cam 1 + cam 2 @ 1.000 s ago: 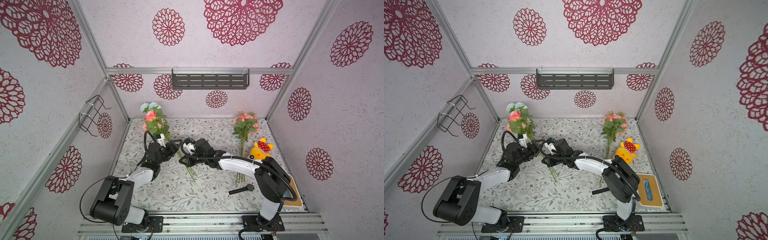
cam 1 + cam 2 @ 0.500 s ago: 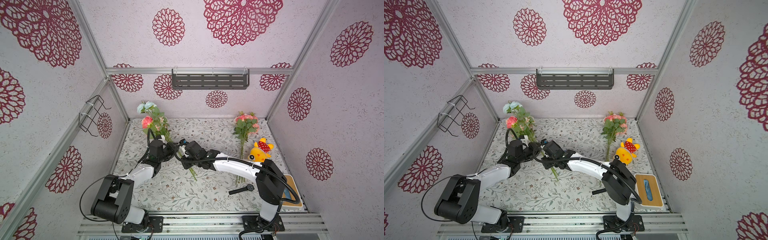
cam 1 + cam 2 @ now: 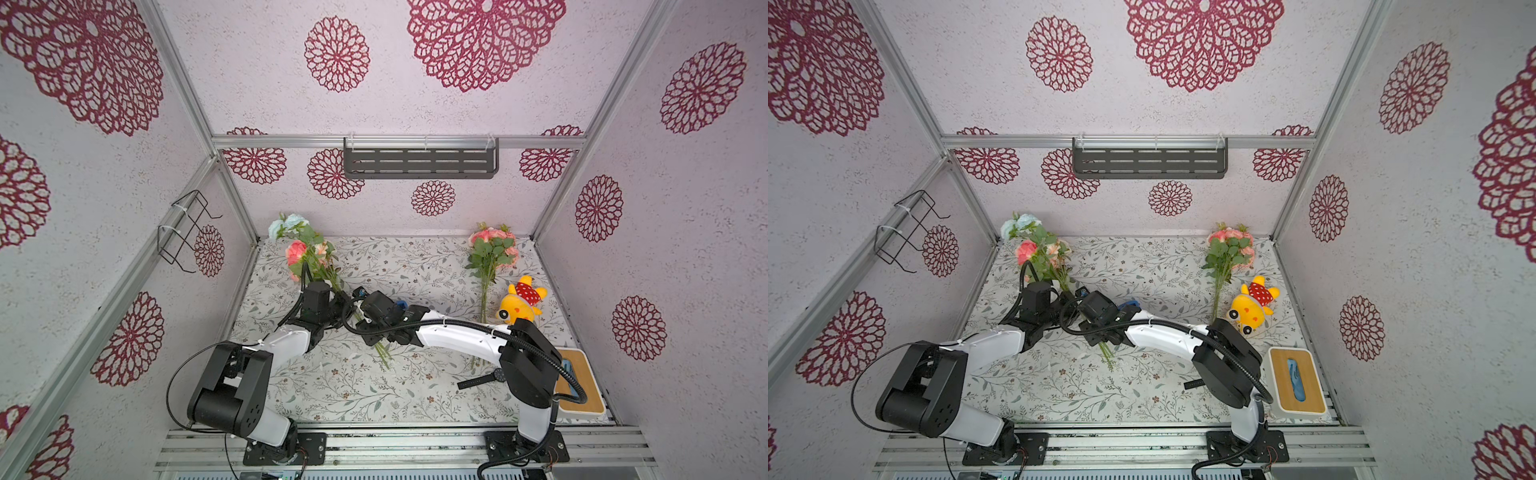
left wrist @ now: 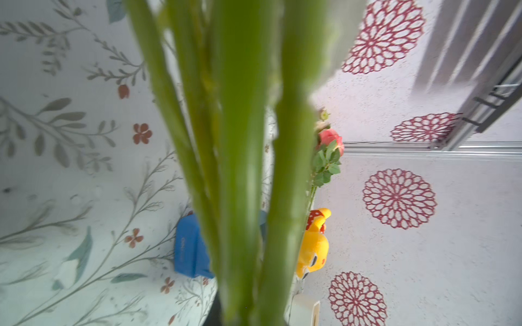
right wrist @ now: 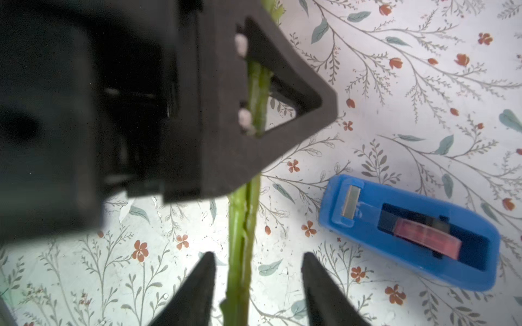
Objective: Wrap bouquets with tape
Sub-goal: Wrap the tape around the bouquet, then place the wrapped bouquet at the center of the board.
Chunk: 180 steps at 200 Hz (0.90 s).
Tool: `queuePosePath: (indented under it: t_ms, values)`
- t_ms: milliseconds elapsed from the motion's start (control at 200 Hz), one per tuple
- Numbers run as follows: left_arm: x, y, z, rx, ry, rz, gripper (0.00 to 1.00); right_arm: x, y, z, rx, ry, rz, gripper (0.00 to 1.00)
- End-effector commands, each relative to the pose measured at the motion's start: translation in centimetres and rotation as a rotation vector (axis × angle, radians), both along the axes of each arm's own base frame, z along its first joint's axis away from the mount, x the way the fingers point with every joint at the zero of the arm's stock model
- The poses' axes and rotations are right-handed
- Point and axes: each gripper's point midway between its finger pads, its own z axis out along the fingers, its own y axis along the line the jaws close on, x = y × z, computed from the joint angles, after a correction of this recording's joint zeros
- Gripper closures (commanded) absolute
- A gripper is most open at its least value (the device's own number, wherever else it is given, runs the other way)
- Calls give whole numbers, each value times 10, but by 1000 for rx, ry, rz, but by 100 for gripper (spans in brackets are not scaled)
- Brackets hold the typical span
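Top views: the bouquet (image 3: 309,253) with pale blue blooms is slanting from the far left corner, its stem ends reaching mid-table. The other bouquet (image 3: 490,253) is lying far right, near a plush (image 3: 519,305). The dispenser (image 3: 400,306) is peeking out mid-table, mostly hidden. A box (image 3: 1312,374) with a wooden lid is sitting at the near right edge, something blue (image 3: 1296,380) showing in its slot. Left wrist view: the stems (image 4: 240,141) are filling the frame, blurred and bunched, with the dispenser showing behind them on the mat (image 4: 70,141). Right wrist view: the left gripper (image 5: 255,93) is pinching the stems, which are running through its jaws. The right gripper (image 5: 258,282) is standing spread, one fingertip on either side of the stems and neither touching. The dispenser is lying just beside the stems but apart from them, a reddish roll (image 5: 423,237) sitting in its well and the cutter (image 5: 350,201) facing the stems. Judging by looks, the bunch is light and the stems are thin, springy and slick, so likely to splay or twist. The bare stems below the leaves are looking like the place to grip; the blooms are soft and best left alone.
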Motion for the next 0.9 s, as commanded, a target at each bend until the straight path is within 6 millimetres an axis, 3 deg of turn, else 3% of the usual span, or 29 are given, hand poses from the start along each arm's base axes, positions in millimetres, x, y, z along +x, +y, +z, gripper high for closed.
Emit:
queuePosePath:
  t_ms: [0,125,260,345,435,510,570,696,761,896]
  values:
    - [-7,18,0,163,46,-43,100,9,-7,61,171,-64,-24,28]
    - [-23,44,-19,357,183,-102,100,15,-27,82,285,-69,-62,17]
    - [-19,44,-5,392,150,-129,100,32,-66,93,365,-98,-169,16]
    - [-14,31,16,420,111,-151,100,47,-99,94,368,-103,-279,16]
    - [-11,4,31,430,87,-204,100,62,-137,92,380,-87,-384,17]
    - [-5,-16,39,399,66,-220,100,66,-152,92,432,-55,-374,17]
    - [-2,-27,43,404,50,-224,100,65,-148,94,459,-14,-330,17]
    - [4,-45,41,386,39,-255,100,41,-99,91,527,129,-103,19]
    - [4,-42,30,418,85,-244,100,30,-77,81,518,174,-37,20]
    - [-2,-27,13,464,154,-203,100,18,-52,71,513,212,16,20]
